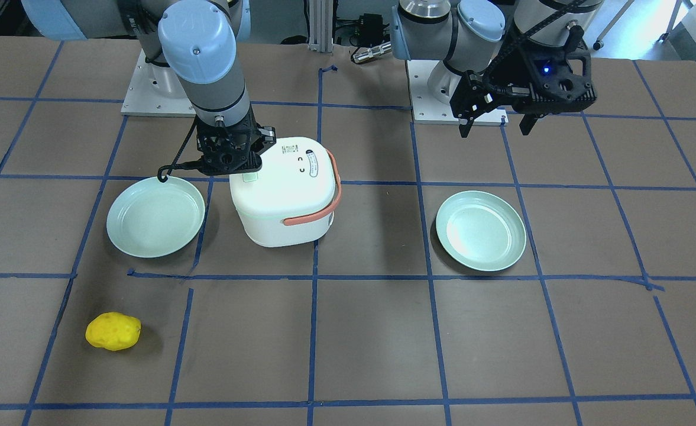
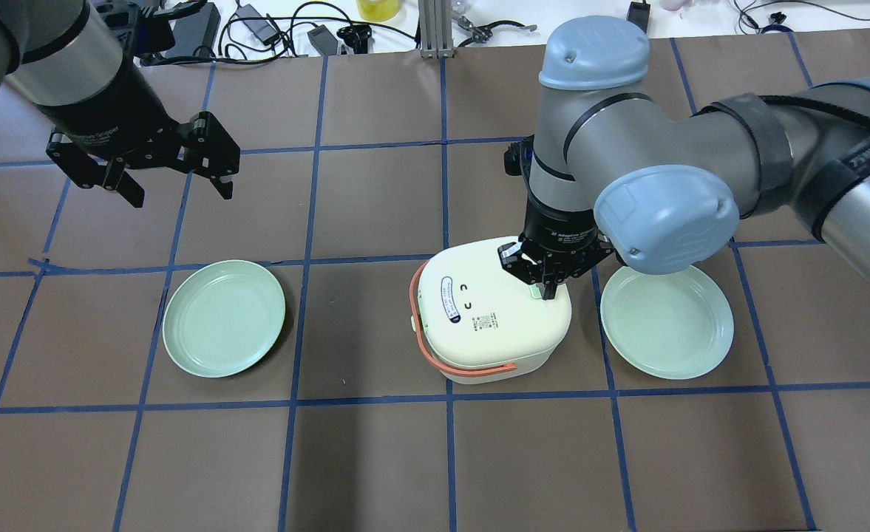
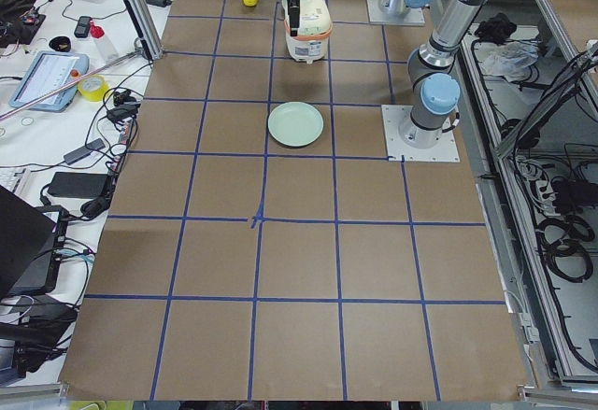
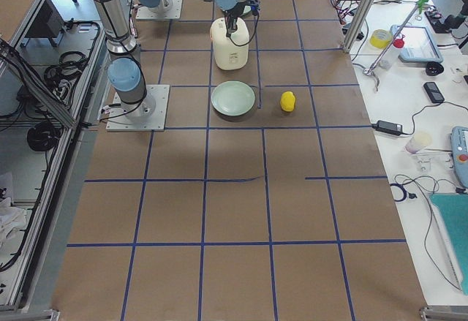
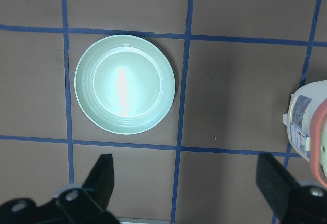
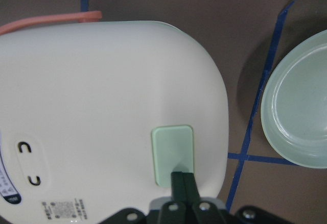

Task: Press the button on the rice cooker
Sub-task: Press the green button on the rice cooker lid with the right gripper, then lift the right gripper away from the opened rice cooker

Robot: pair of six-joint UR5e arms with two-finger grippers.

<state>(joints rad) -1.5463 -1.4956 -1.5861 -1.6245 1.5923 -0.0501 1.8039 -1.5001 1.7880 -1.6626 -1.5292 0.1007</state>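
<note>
Nearest the robot-side edge of the worktop [image 2: 375,458], the L gripper [image 2: 182,191] hung in the air w/ jaws wide apart, holding nothing, well apart from every object. Its wrist cam looked straight down on the L-side plate [image 5: 125,83], pale green.

A bit further out, approx. mid-width and closer to the robot-side edge than the operators' edge, sat the rice cooker [image 2: 490,318]. It was white, lid shut, w/ a salmon handle [image 1: 333,198] folded down round its side. The R gripper [image 6: 182,177] pointed straight down over the lid, jaws pinched together w/ nothing between them. The joined tips appeared to touch the pale green button [image 6: 172,150], at the lid's edge nearest the R-side plate [image 2: 667,321].

Lid markings:
- An oval sticker [image 2: 449,301] w/ blue border, text too small to read.
- Two small C-shaped marks [image 6: 24,146].
- A block of fine print [image 2: 485,322] — illegible.

Printing on the R gripper's body was also unreadable.

The plates flanked the cooker, one each side, neither touching it. Furthest out — towards the operators' edge, robot's R side — lay a yellow lump [image 1: 113,331] on its own.
</note>
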